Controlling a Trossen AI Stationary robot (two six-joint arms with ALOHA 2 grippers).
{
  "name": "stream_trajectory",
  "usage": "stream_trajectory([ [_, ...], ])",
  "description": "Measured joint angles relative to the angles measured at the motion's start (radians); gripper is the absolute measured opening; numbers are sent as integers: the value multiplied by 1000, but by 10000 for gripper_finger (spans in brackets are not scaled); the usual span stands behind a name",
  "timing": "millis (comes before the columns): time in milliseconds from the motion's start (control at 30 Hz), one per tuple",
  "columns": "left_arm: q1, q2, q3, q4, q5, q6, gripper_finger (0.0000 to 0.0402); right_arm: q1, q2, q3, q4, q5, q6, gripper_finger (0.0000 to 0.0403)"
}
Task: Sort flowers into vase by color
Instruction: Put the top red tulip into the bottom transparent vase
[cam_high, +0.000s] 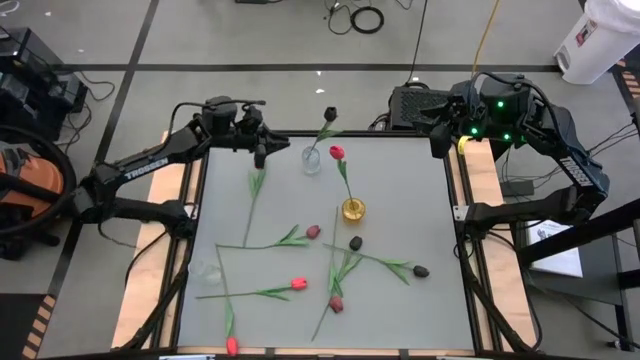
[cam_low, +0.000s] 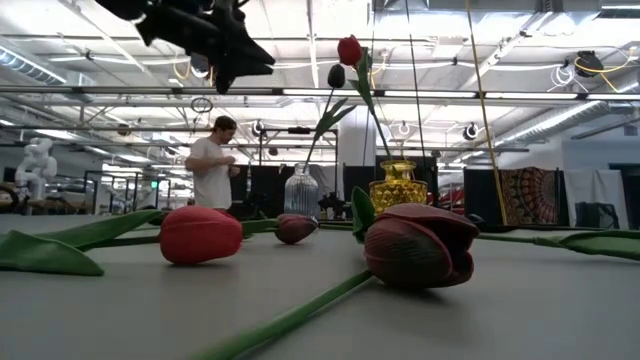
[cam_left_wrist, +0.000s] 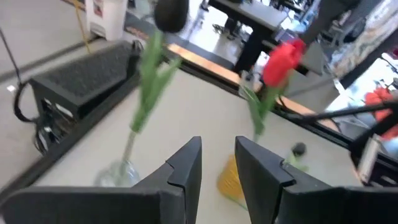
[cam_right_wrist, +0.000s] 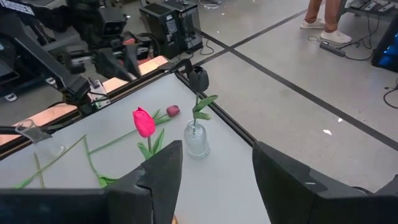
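Your left claw (cam_high: 260, 152) hangs open and empty above the grey worktop (cam_high: 400, 190), near the clear glass vase (cam_high: 312, 160) holding a black tulip (cam_high: 330, 114). A red tulip (cam_high: 337, 152) stands in the yellow vase (cam_high: 353, 210); your right claw (cam_right_wrist: 211, 165) waits open at the far corner.

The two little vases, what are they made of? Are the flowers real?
The clear ribbed vase looks like see-through glass or plastic; the room shows through it. The amber-yellow round vase looks like tinted glass, shiny and partly see-through. The red tulip lying in front seems fake, probably plastic or fabric: its head is smooth, stiff and evenly coloured, though that's a guess.
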Motion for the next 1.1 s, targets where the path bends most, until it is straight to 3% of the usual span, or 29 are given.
stream_trajectory([
  [733, -67, -396, 0, -514, 1, 29, 103, 0, 0, 0, 5, 0, 0, 187],
  [1000, -87, -459, 15, -733, 48, 0, 102, 0, 0, 0, 4, 0, 8, 187],
  [1100, -100, -460, 48, -860, 4, -9, 102, 0, 0, 0, 4, 0, 8, 187],
])
